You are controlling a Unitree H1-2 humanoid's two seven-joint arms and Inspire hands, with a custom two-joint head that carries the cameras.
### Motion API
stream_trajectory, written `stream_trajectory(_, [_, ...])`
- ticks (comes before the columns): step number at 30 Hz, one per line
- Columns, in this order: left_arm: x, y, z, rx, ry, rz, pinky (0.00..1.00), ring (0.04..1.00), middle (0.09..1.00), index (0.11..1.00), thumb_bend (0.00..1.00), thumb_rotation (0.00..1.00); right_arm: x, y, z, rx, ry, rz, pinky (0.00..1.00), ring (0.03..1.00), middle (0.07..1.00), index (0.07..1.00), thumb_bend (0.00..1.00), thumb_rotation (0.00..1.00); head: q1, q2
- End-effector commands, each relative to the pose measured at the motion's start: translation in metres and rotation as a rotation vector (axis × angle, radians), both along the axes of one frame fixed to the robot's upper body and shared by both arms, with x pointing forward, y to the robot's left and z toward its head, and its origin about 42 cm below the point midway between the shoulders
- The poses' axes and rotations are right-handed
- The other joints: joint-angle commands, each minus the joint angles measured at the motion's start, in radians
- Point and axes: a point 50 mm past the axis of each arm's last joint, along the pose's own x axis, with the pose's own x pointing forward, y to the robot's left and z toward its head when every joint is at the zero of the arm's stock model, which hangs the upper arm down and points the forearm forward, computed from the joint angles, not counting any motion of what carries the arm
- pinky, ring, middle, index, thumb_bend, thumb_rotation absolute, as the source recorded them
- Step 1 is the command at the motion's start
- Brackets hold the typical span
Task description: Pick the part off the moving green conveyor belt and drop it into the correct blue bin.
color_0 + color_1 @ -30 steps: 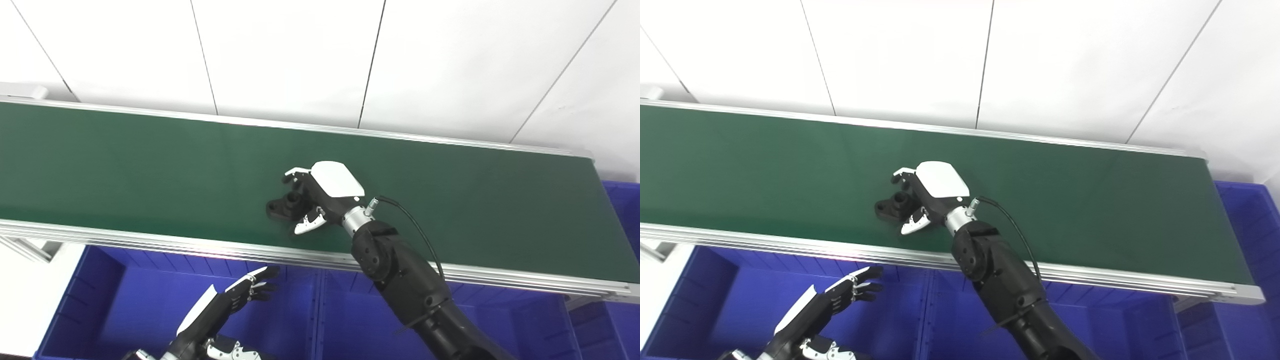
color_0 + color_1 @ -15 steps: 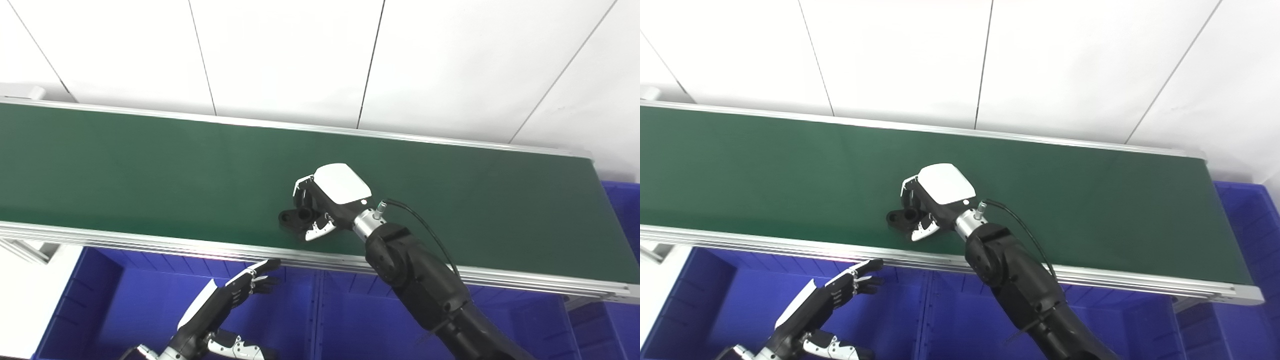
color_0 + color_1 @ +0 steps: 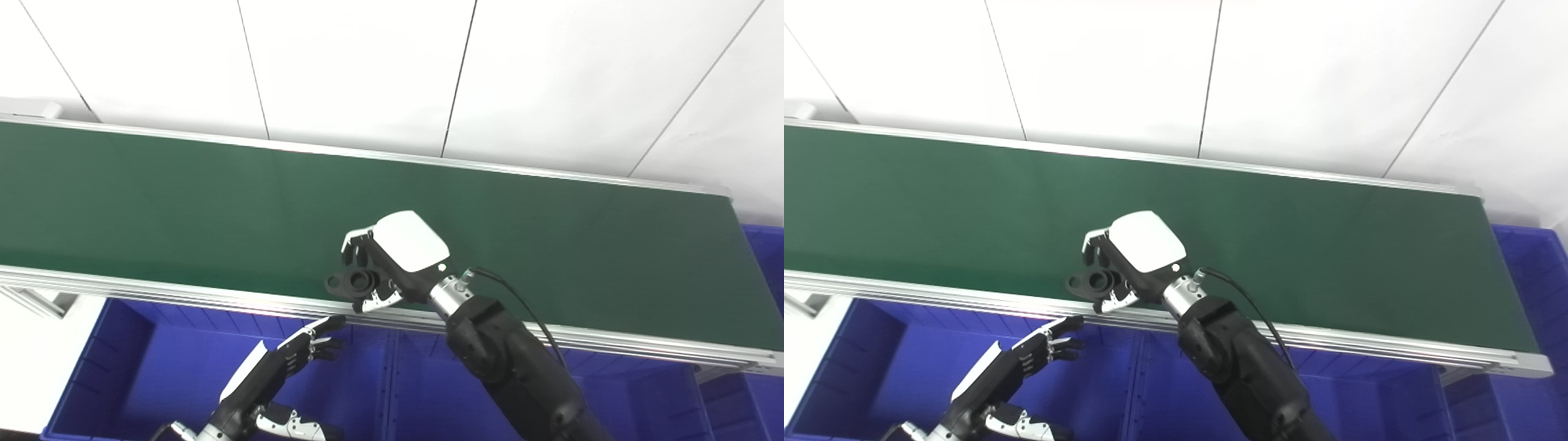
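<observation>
My right hand (image 3: pixel 392 260) is shut on a black plastic part (image 3: pixel 350 282) with a round socket and a flat flange. It holds the part above the near edge of the green conveyor belt (image 3: pixel 153 208). The same hand (image 3: pixel 1133 260) and part (image 3: pixel 1090 283) show in the right eye view. My left hand (image 3: pixel 278 367) is open and empty, low over a blue bin (image 3: pixel 165 373) in front of the belt. The blue bins lie below the belt's near rail.
The belt's aluminium near rail (image 3: pixel 184 294) runs across the picture between the belt and the bins. A second blue bin (image 3: pixel 429 392) lies under my right arm, and another (image 3: pixel 765 245) stands at the belt's right end. White wall panels stand behind.
My right hand closed on the black part and moved it from mid-belt toward the near edge, lifted off the belt. The left hand stayed almost still over the bin.
</observation>
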Motion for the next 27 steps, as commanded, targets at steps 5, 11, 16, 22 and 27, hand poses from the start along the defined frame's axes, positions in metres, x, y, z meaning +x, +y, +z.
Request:
stream_trajectory(5, [-0.002, 0.003, 0.01, -0.011, -0.054, -0.013, 0.79, 0.826, 0.912, 0.88, 0.68, 0.12, -0.012, -0.035, 0.036, 0.108, -0.042, -0.126, 0.27, 0.382, 0.443, 0.531, 0.51, 0.0, -0.006, 0.013])
stream_trajectory(11, [-0.005, 0.004, 0.012, -0.016, -0.057, -0.014, 0.78, 0.817, 0.911, 0.878, 0.69, 0.15, -0.035, -0.071, 0.032, 0.127, -0.017, -0.197, 0.28, 0.37, 0.457, 0.533, 0.51, 0.0, -0.004, 0.025])
stream_trajectory(16, [-0.007, 0.005, 0.017, -0.001, -0.069, -0.014, 0.78, 0.824, 0.906, 0.879, 0.68, 0.14, -0.063, -0.098, 0.009, 0.119, 0.054, -0.246, 0.27, 0.394, 0.449, 0.525, 0.51, 0.0, -0.011, 0.042])
stream_trajectory(22, [-0.006, 0.008, 0.019, -0.002, -0.075, -0.02, 0.8, 0.841, 0.907, 0.883, 0.68, 0.16, -0.108, -0.112, -0.039, 0.1, 0.2, -0.298, 0.21, 0.408, 0.484, 0.494, 0.52, 0.0, -0.022, 0.059])
stream_trajectory(27, [-0.007, 0.01, 0.024, 0.0, -0.088, -0.025, 0.81, 0.836, 0.903, 0.885, 0.69, 0.2, -0.142, -0.111, -0.082, 0.094, 0.33, -0.361, 0.25, 0.418, 0.492, 0.485, 0.52, 0.0, -0.022, 0.086])
